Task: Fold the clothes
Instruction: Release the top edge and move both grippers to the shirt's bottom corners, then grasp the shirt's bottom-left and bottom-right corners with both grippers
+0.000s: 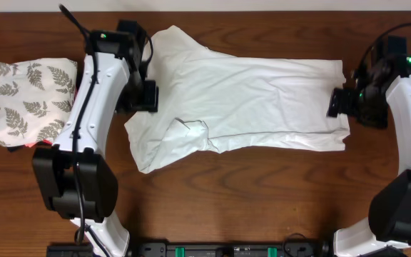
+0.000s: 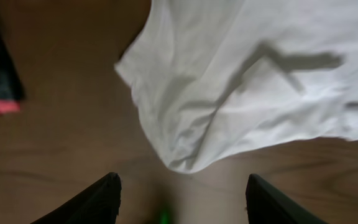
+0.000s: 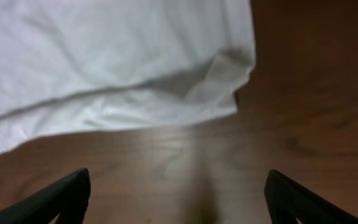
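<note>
1. Lying at the far left of the wooden table (image 1: 227,203), a folded white cloth with grey fern leaves (image 1: 31,96) sits beside the left arm.
2. Left gripper (image 2: 182,190) hovers just beside the left edge of the white T-shirt (image 2: 260,74). Its fingers are spread apart with nothing between them.
3. T-shirt stretches sideways across the middle of the table. It lies flat but wrinkled, with one sleeve bunched at its lower left.
4. Right gripper (image 3: 179,193) sits just off the T-shirt's right edge. Its fingers are spread wide, gripping nothing.
</note>
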Controlling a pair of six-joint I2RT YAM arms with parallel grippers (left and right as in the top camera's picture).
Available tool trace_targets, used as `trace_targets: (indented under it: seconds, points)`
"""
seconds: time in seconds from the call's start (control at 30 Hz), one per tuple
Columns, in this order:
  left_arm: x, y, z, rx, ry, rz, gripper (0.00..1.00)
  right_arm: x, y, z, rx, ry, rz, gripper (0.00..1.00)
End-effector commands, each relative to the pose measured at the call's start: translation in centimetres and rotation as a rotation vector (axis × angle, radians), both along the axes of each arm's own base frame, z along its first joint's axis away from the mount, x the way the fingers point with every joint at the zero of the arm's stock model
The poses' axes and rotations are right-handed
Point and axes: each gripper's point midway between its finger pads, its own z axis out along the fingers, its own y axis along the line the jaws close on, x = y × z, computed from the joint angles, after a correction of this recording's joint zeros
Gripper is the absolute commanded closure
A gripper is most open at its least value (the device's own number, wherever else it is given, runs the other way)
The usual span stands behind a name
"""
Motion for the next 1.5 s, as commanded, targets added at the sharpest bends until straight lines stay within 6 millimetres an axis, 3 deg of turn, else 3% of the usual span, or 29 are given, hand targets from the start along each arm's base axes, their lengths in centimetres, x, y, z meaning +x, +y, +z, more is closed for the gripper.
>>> trace_targets:
  seconds: [0.0, 0.2, 0.4, 0.57, 0.73, 1.03, 1.17, 1.47]
  points:
    - [-2.2, 1.2, -0.9, 0.047, 0.018, 0.033, 0.35, -1.7, 1.0, 0.8, 0.032, -0.019, -0.021, 0.12]
    - [-5.5, 1.1, -2.2, 0.029, -0.094, 0.069, 0.35, -5.0, 1.7, 0.5, 0.036, -0.068, -0.063, 0.11]
    - [-6.1, -0.6, -3.7, -0.019, -0.301, 0.007, 0.35, -6.5, 2.7, -2.2, 0.070, -0.153, -0.061, 0.11]
    - [-6.7, -1.7, -7.2, -0.033, -0.343, -0.069, 0.35, -5.4, 2.5, -6.0, 0.056, -0.231, -0.045, 0.12]
    - [-7.8, -1.6, -9.8, -0.026, -0.315, -0.089, 0.35, -4.0, 2.0, -8.0, 0.034, -0.329, -0.045, 0.14]
    - [-6.7, -1.9, -9.7, -0.036, -0.360, -0.087, 0.35, -2.1, -0.6, -7.7, -0.110, -0.409, -0.075, 0.15]
    - [-6.8, -1.9, -10.0, -0.033, -0.348, -0.087, 0.35, -2.6, -1.9, -8.8, -0.182, -0.358, -0.093, 0.13]
    - [-6.8, -1.9, -10.2, -0.032, -0.341, -0.087, 0.35, -2.6, -2.0, -12.2, -0.177, -0.271, -0.067, 0.12]
